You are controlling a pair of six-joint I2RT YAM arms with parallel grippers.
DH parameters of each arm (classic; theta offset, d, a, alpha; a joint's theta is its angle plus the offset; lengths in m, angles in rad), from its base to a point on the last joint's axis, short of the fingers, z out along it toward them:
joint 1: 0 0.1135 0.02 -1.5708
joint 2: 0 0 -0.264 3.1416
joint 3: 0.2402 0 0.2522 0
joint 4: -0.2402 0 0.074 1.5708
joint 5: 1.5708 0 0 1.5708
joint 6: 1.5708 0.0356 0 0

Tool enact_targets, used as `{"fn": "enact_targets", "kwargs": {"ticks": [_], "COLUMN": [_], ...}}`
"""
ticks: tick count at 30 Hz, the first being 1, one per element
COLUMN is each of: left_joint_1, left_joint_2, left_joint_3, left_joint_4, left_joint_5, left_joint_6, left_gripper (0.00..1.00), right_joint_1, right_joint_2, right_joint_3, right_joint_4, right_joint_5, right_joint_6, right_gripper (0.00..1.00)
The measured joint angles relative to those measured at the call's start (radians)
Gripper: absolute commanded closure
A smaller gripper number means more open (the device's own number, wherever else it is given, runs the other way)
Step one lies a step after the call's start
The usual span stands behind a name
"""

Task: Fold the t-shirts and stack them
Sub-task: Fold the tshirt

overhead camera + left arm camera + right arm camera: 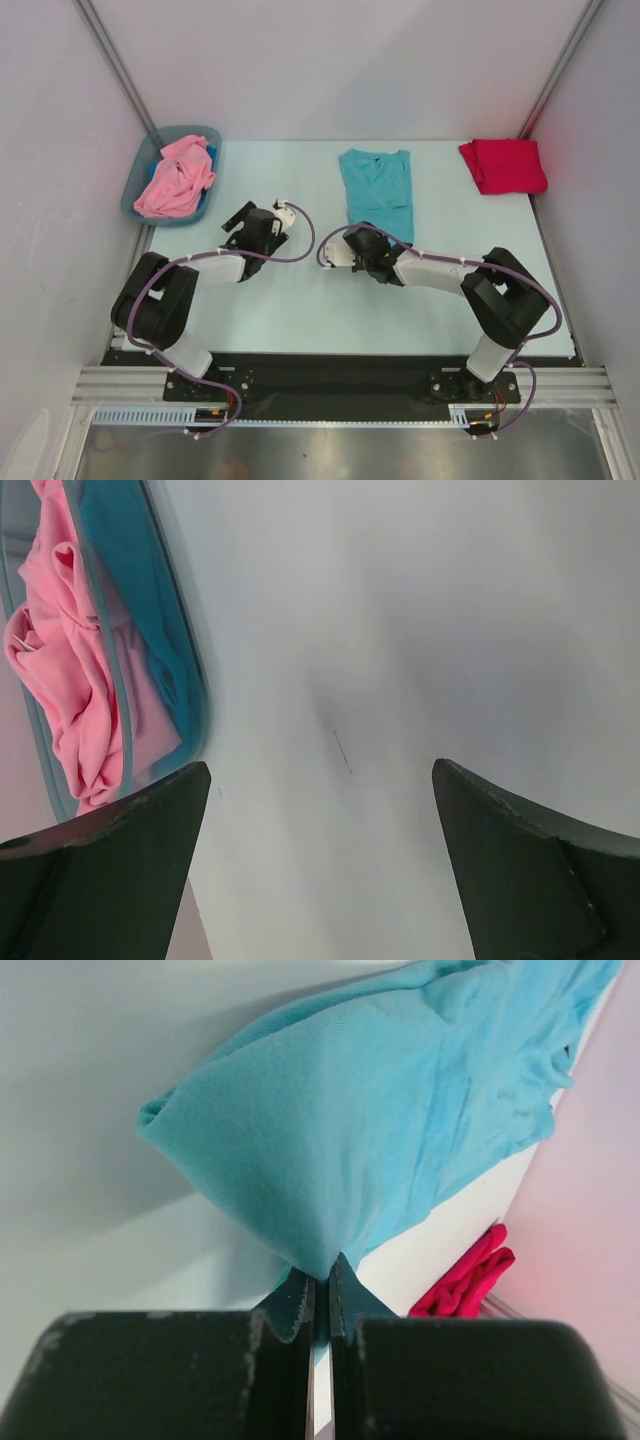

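seen from above, your two arms reach forward over a pale table [300, 300]. the teal t-shirt [377, 190] lies at the middle of the far half, folded into a narrow upright rectangle. your right gripper [350, 245] meets its near edge. in the right wrist view, the right gripper [322, 1275] has its jaws pressed together on a pinch of the teal t-shirt [400, 1110], and the cloth rises from that pinch into a tented peak above the table.

the crimson red t-shirt [503, 165] sits folded in the far right corner, well apart from the teal one. a sliver of it [465, 1280] shows past the teal cloth in the right wrist view.

the light pink t-shirt [175, 178] is crumpled inside a grey-blue bin [135, 195] at the far left corner. your left gripper [280, 218] hangs over bare table between the bin and the teal shirt, touching neither. in the left wrist view, the left gripper [320, 770] has its two dark fingers [110, 870] spread wide apart with nothing between them but table. the bin [195, 700] lies to their left, holding the pink t-shirt [70, 680] and a strip of blue cloth [130, 580] beside it.
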Motion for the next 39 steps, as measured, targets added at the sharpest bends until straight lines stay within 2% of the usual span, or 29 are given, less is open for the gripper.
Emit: {"fn": "enact_targets", "kwargs": {"ticks": [14,33,39], "left_joint_1": [0.0,0.0,0.0], "left_joint_2": [0.0,0.0,0.0], "left_joint_3": [0.0,0.0,0.0], "left_joint_4": [0.0,-0.001,-0.002], "left_joint_5": [0.0,0.0,0.0], "left_joint_6": [0.0,0.003,0.005], "left_gripper": [0.0,0.0,0.01], "right_joint_1": [0.048,0.274,0.286], "right_joint_2": [-0.166,-0.346,-0.349], "right_joint_3": [0.025,0.109,0.101], "right_joint_4": [-0.171,-0.552,-0.541], "right_joint_5": [0.008,-0.011,0.009], "right_joint_6": [-0.001,0.084,0.063], "right_gripper": [1.0,1.0,1.0]}}
